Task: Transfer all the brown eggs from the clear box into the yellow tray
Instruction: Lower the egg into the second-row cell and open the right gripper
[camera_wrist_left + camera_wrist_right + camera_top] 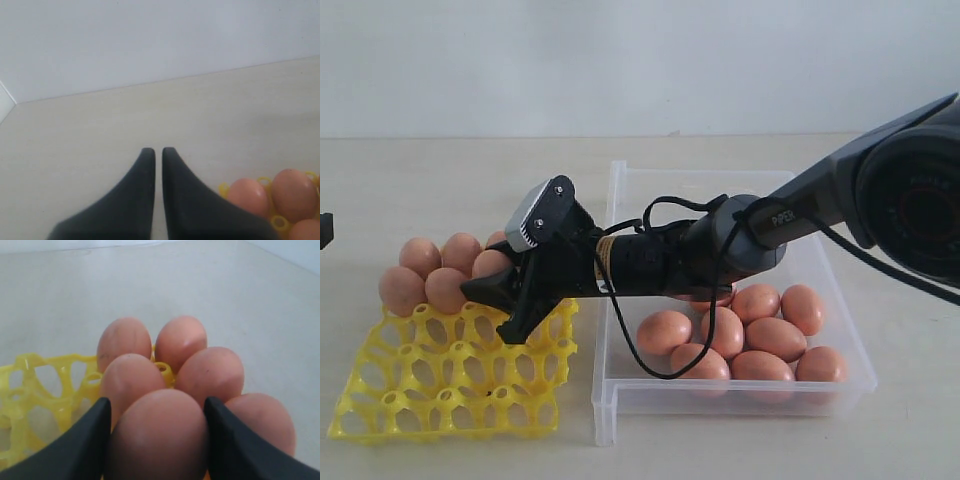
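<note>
My right gripper (492, 310) reaches across to the yellow tray (420, 390) and is shut on a brown egg (157, 435), one finger on each side of it. The gripper hangs over the tray's far right part. Several more brown eggs (430, 270) sit in the tray's far cups, close ahead of the held egg (125, 340). Several brown eggs (760, 335) lie in the clear box (605, 400), bunched toward its near right end. My left gripper (154, 150) is shut and empty, above bare table beside the tray's egg-filled corner (250, 195).
The right arm (720, 250) and its looping black cable (650, 360) stretch over the left half of the clear box. The tray's near rows of cups (470, 400) hold nothing. The left arm shows only as a dark sliver (324, 230) at the left edge.
</note>
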